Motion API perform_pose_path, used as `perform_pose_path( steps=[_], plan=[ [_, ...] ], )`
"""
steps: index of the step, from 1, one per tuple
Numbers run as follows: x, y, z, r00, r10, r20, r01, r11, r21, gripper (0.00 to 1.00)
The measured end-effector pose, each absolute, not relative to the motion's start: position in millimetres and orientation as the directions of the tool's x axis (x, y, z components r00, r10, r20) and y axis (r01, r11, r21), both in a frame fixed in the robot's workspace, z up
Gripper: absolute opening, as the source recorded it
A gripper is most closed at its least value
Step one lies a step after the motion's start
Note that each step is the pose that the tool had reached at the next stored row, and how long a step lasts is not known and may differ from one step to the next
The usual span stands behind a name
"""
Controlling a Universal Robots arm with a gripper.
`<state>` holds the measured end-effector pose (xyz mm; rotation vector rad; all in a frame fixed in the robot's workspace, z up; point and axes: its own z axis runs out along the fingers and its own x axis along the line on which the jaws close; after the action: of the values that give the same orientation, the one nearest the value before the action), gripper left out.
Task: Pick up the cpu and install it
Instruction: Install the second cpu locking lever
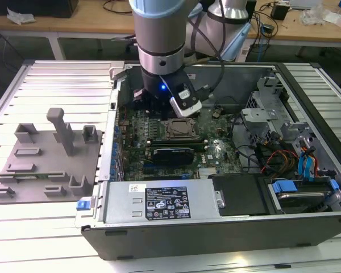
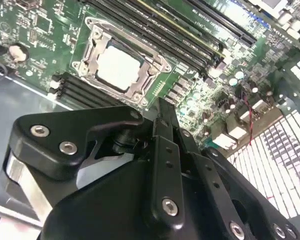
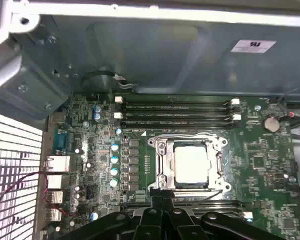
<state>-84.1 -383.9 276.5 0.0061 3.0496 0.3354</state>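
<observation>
Bright overhead light; cpu (image 3: 192,164) top glares white, perhaps overexposed, in both wrist views.

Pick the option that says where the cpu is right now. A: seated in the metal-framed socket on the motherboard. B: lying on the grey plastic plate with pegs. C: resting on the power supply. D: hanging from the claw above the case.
A: in both wrist views the pale cpu lies inside the socket frame on the green motherboard, with the claw beside it.

cpu (image 3: 192,165) in socket (image 3: 161,165), on motherboard (image 3: 270,165)
</observation>
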Motion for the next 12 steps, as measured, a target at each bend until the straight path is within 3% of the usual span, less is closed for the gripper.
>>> perform_pose_path(
  steps=[4,7,12],
  plan=[
    [-71,-384,277,-0.998,0.012,-0.067,-0.002,0.977,0.214,0.11],
    [-52,-384,277,-0.998,0.010,-0.056,0.000,0.986,0.168,0.11],
    [-46,-384,275,-0.999,0.009,-0.049,0.001,0.988,0.151,0.11]
  ],
)
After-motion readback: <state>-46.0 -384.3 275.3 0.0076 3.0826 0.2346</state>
